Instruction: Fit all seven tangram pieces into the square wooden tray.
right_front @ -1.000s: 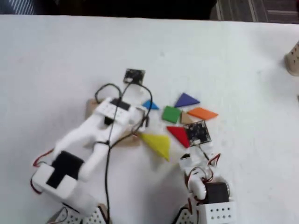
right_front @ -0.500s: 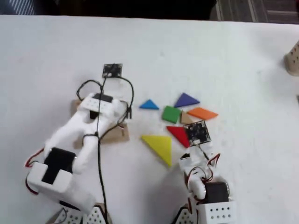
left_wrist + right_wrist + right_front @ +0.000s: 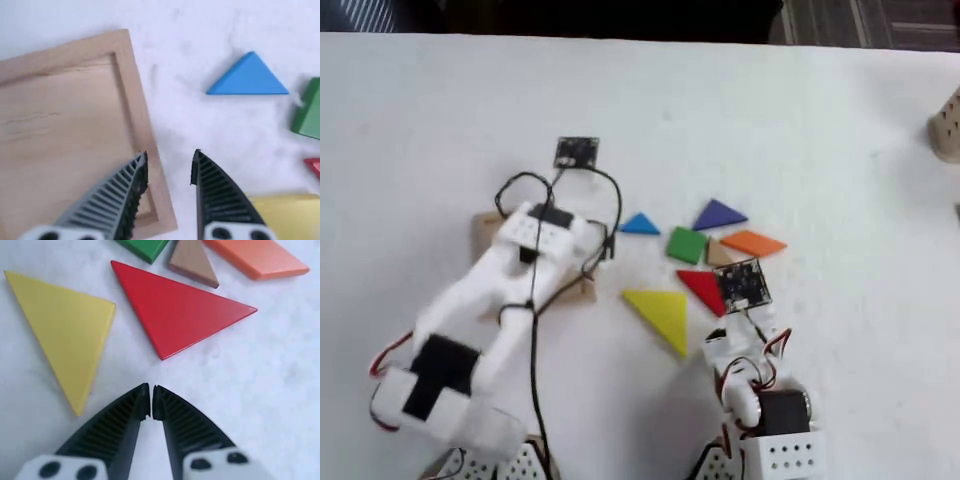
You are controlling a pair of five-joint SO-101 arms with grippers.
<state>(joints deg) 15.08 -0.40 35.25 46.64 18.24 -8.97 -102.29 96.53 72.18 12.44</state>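
Note:
The square wooden tray lies bare under my left arm; its corner pokes out beside the arm. My left gripper hangs open over the tray's edge, one finger above the rim and the other above the table. Past that edge lie the blue triangle, green square, purple triangle, brown triangle and orange parallelogram. My right gripper is shut and empty, just short of the red triangle and yellow triangle.
A beige object stands at the table's far right edge. My right arm sits by the front edge, its small circuit board over the red triangle's end. White table stretches wide behind the pieces.
My left arm swung left and the tray slid left with it, away from the yellow triangle; the arm then came back slightly right. The right arm and the other pieces stayed still, but the yellow triangle shifted slightly toward the front.

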